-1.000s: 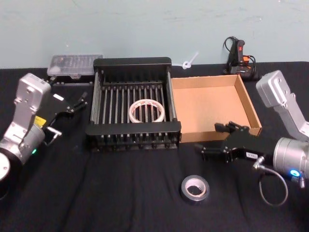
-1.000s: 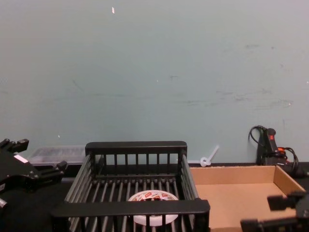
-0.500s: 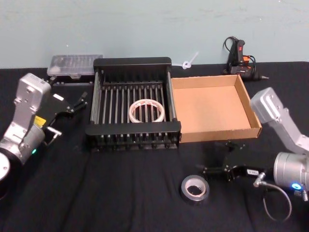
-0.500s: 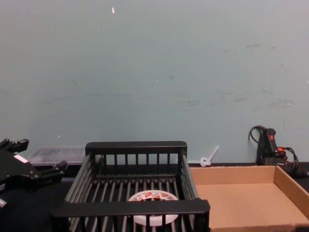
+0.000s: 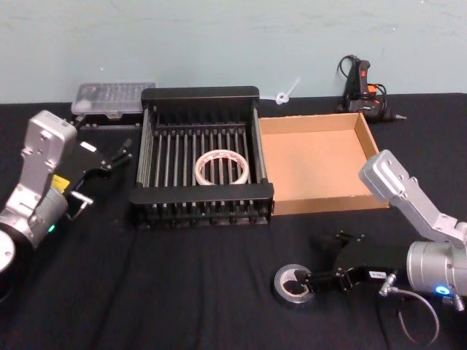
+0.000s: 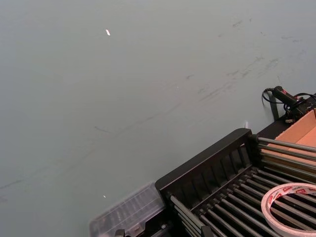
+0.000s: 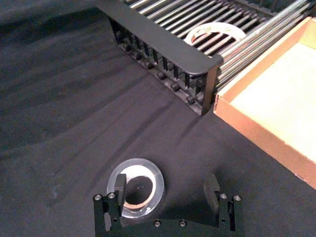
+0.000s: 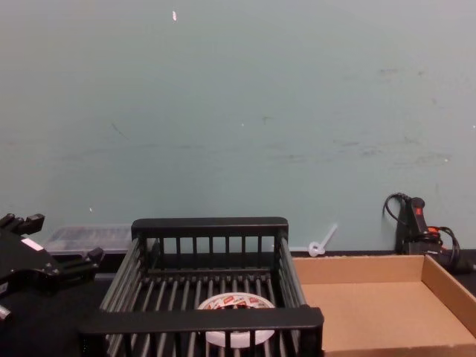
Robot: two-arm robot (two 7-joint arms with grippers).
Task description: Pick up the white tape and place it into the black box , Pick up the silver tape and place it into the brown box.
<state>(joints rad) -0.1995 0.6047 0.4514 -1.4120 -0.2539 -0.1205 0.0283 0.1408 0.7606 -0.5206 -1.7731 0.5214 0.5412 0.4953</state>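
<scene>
The right gripper [image 5: 315, 270] is hanging low over the black table [image 5: 182, 292], in front of the brown box [image 5: 319, 160], and it has dropped and slid toward the silver tape [image 5: 295, 284] since a second ago, when it was level with the box's front wall. Its fingers [image 7: 120, 183] are spread wide: in the right wrist view one finger is sitting over the rim of the silver tape and the other is standing on bare cloth well to the side, so nothing is being gripped. The silver tape is lying flat on the table in front of the brown box, near the box's front corner closest to the black box [image 5: 201, 157], and it has not moved.

The white tape [image 5: 221, 166] is resting flat on the slatted floor of the black box, just left of the brown box (unchanged from the earlier frames). The left gripper [image 5: 117, 154] is hovering idle on the far side of the black box from the brown box, in the same spot as before, its fingers spread wide and holding nothing.
</scene>
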